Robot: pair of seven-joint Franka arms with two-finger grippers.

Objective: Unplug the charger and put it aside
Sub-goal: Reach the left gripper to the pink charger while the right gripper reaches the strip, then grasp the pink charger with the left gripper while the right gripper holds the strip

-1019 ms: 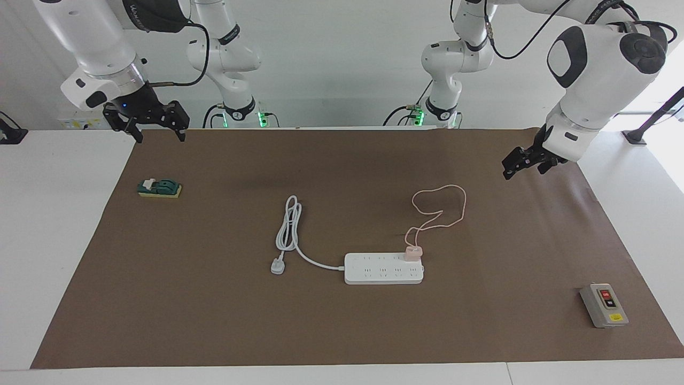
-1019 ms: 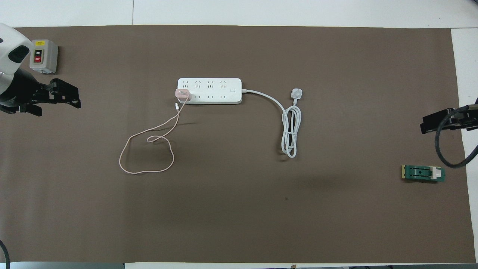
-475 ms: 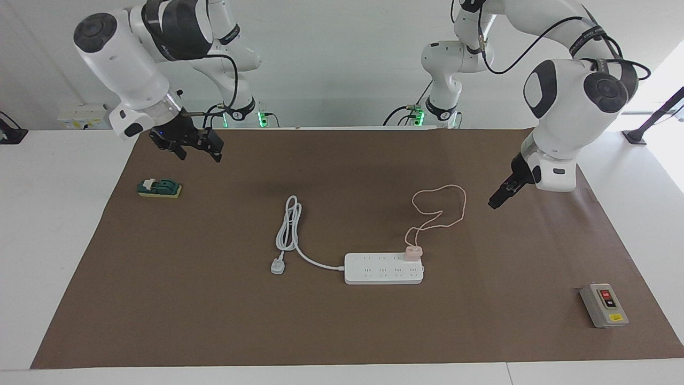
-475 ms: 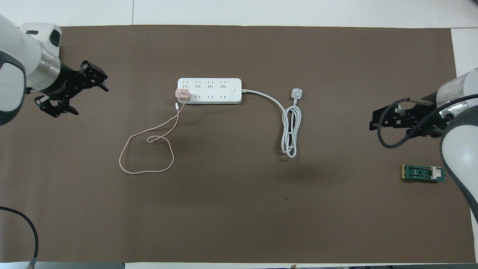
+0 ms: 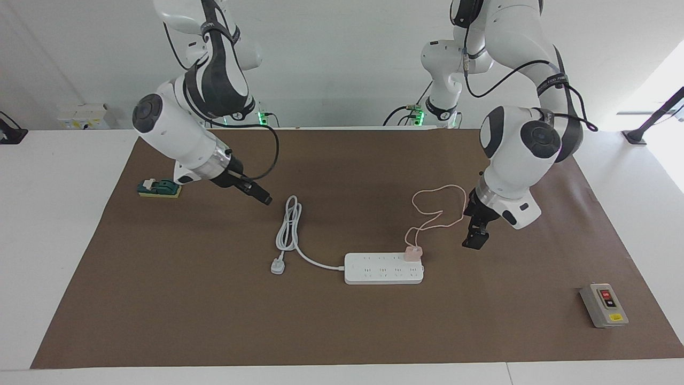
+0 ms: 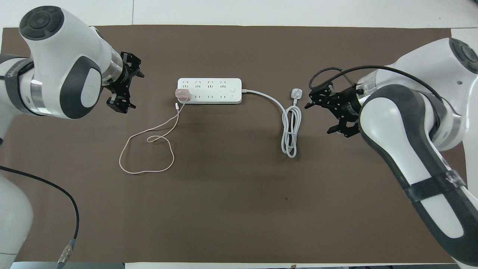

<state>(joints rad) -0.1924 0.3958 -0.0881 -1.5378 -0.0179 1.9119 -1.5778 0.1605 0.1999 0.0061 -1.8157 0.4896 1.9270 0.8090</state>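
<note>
In the facing view the charger [image 5: 413, 253] sits plugged into the end socket of the power strip [image 5: 383, 268] that lies toward the left arm's end of the table, on the row nearer the robots, its pink cable [image 5: 438, 208] looping over the mat [image 5: 160, 299] toward the robots. The left gripper [image 5: 474, 239] hangs well above the mat just beside that end of the strip, apart from the charger, which lies sideways from it toward the table's middle; whether its fingers are parted cannot be read from here. The right gripper [image 5: 262, 198] hovers over the mat beside the coiled white cord [image 5: 288, 227], well apart from the charger, so the left arm is clearly the nearer. A green block [image 5: 159, 188] and a grey switch box [image 5: 604, 305] lie off at the two ends. In the overhead view the strip's [image 6: 209, 90] long axis runs across the table from one arm's end to the other, with the charger [image 6: 183, 95] at the end facing the left gripper [image 6: 123, 87], whose two fingers stand apart and empty. The right gripper [image 6: 328, 112] also shows its fingers spread, holding nothing, beside the white plug [image 6: 297, 93]. I judge the coming reach a short sideways closing by the left arm. The charger's pins are hidden in the socket, and the left arm's body covers the switch box.
</note>
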